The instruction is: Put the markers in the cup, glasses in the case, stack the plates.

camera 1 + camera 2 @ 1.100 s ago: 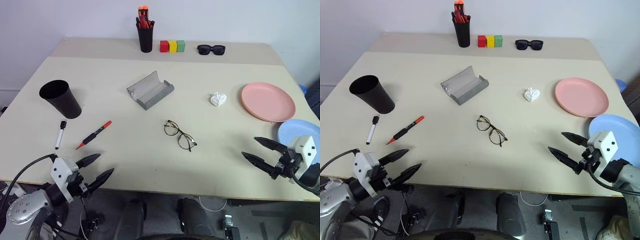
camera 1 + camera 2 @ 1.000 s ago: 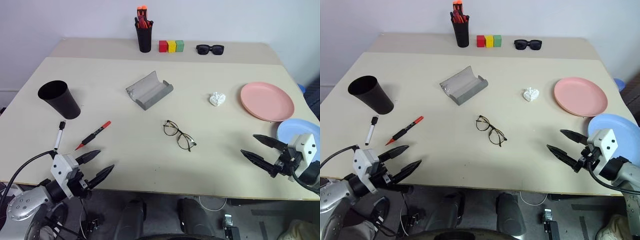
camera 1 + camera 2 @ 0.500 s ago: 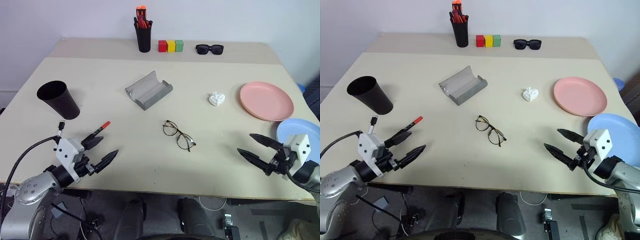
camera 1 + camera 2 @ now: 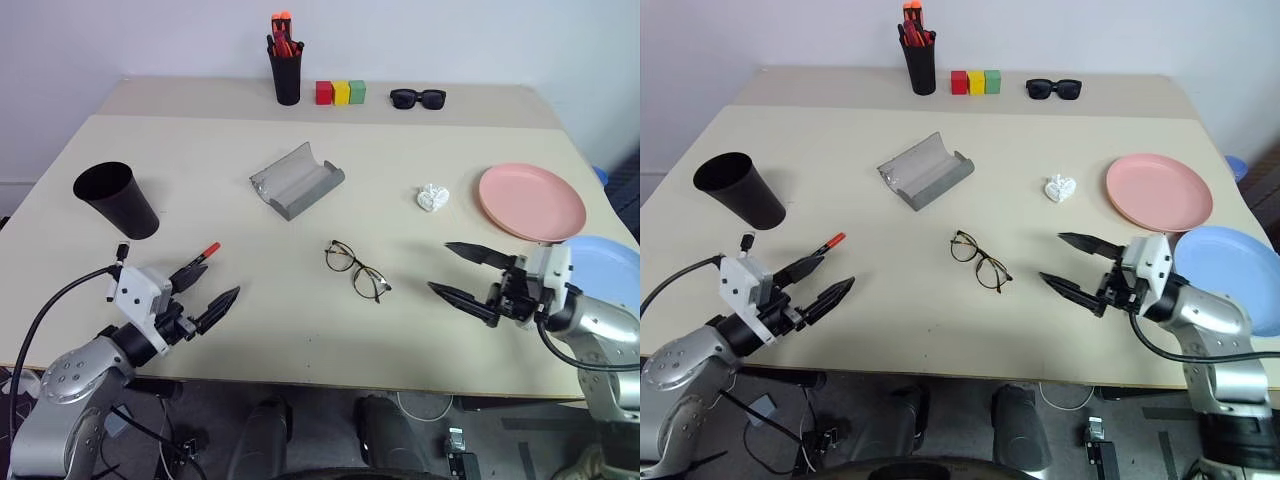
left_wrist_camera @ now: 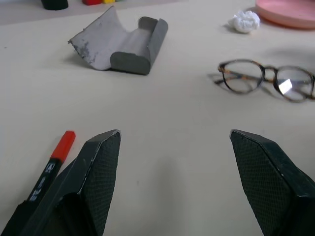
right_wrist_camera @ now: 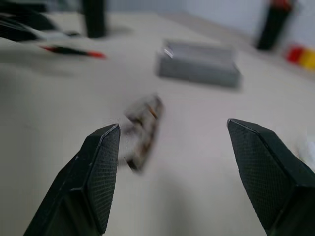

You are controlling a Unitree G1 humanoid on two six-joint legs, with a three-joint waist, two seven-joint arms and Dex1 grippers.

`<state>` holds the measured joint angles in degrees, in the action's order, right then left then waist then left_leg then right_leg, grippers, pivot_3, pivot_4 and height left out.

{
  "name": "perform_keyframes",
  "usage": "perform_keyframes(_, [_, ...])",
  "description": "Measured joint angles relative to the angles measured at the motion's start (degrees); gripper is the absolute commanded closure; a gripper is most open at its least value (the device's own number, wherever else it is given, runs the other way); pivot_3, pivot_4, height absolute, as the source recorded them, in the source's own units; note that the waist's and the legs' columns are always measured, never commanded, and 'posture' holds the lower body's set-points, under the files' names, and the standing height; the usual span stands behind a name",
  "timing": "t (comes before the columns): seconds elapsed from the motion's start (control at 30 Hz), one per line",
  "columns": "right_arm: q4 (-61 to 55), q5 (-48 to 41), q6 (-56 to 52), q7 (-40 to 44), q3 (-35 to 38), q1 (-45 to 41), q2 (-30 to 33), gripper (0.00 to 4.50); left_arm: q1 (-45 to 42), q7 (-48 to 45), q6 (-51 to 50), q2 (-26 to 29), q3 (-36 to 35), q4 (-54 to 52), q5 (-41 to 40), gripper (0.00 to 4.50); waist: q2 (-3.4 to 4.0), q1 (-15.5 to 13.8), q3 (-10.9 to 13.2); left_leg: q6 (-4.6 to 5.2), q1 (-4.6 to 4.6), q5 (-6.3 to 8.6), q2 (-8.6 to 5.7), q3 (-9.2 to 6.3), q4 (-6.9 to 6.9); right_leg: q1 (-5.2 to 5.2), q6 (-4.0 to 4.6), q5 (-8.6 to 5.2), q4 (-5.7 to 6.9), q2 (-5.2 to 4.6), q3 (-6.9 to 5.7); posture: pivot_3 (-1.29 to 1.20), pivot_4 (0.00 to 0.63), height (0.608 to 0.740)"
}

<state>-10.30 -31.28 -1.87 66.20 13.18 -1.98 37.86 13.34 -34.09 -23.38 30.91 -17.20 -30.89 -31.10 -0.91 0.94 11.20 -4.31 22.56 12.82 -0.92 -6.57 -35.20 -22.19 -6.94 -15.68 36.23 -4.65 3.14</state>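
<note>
So compared to a second ago, the left gripper is creeping forward over the near edge of the table, and its upper finger is now covering the back end of the red marker. Jaws are spread wide, nothing in them. The white marker is mostly hiding behind that wrist, only the black cap end poking out. The black cup is sitting at about 11 o'clock from the gripper, upright.

Middle of the table: the grey case is lying open, and the glasses are resting at roughly 5 o'clock from it, well apart, nothing on top of them.

The bigger change is the right gripper: it's swinging in toward the glasses from 3 o'clock, near them but not touching, fingers wide apart and empty. A crumpled white wad is sitting at 12 o'clock from it. The pink plate and blue plate are lying side by side at the right edge, not stacked, the arm overlapping the blue one.

Along the back: a pen holder, three colored blocks, sunglasses.
</note>
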Motion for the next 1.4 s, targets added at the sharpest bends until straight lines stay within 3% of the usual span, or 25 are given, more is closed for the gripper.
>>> perform_keyframes(0.2, [-0.66, -2.58, -2.92, 6.96, -6.91, -7.4, 0.14, 0.96, -8.11, 14.26, -18.73, 4.66, -4.11, -4.31, -1.65, 0.84, -0.02, -0.09, 0.01, 0.01, 0.01, 0.0, -0.02, -0.05, -0.02, -0.02, -0.19, 0.09, 0.06, 0.02, -0.03, 0.0, 0.15, 0.74])
perform_keyframes(0.33, [-0.66, -3.25, -4.58, 9.77, -9.66, -12.46, 0.17, 0.96, -18.34, 20.6, -35.5, 6.94, -7.83, -5.67, -10.04, 0.84, -0.04, -0.06, 0.02, 0.0, -0.01, -0.01, -0.02, -0.08, -0.02, -0.02, -0.21, 0.1, 0.11, 0.02, -0.07, 0.0, 0.15, 0.74])
perform_keyframes(0.47, [1.15, -2.99, -6.25, 11.29, -12.09, -17.3, 0.22, 0.96, -30.17, 21.49, -51.35, 15.47, -6.46, -2.83, -14.88, 0.84, -0.1, 0.22, 0.07, -0.01, -0.02, -0.01, -0.03, -0.08, -0.01, -0.06, -0.25, 0.1, 0.16, 0.06, -0.08, 0.0, 0.15, 0.74])
perform_keyframes(0.67, [5.26, -1.62, -7.21, 11.8, -13.99, -21.27, -0.78, 0.96, -40.03, 21.14, -64.56, 13.69, -3.58, 6.33, -16.7, 0.84, -0.1, 0.3, 0.07, -0.01, -0.02, -0.01, -0.04, -0.1, 0.06, -0.13, -0.31, 0.09, 0.23, 0.06, -0.08, 0.0, 0.15, 0.74])
perform_keyframes(0.87, [6.65, -1.01, -6.46, 12.42, -14.62, -22.52, -1.19, 0.96, -42.81, 23.27, -68.65, 16.5, 3.17, 12.03, -16.3, 0.84, -0.12, 0.42, 0.09, -0.02, 0.0, -0.01, -0.04, -0.1, 0.08, -0.18, -0.36, 0.12, 0.23, 0.05, -0.07, 0.0, 0.15, 0.74])
perform_keyframes(1.2, [4.53, -1.1, -6.9, 10.19, -14.3, -21.05, -1.22, 0.96, -48.48, 23.48, -68.65, 27.06, 12.56, 22.08, -18.0, 0.84, -0.13, 0.17, 0.1, -0.03, 0.04, -0.02, -0.05, -0.1, 0.06, -0.19, -0.36, 0.11, 0.23, 0.03, -0.07, 0.0, 0.15, 0.74])
perform_keyframes(1.4, [3.36, -1.15, -7.58, 8.72, -14.03, -20.64, -1.25, 0.96, -54.95, 19.45, -68.65, 28.11, 22.81, 28.94, -17.76, 0.84, -0.13, 0.22, 0.1, -0.04, 0.08, -0.02, -0.05, -0.09, 0.06, -0.24, -0.36, 0.11, 0.24, 0.04, -0.08, 0.0, 0.15, 0.74])
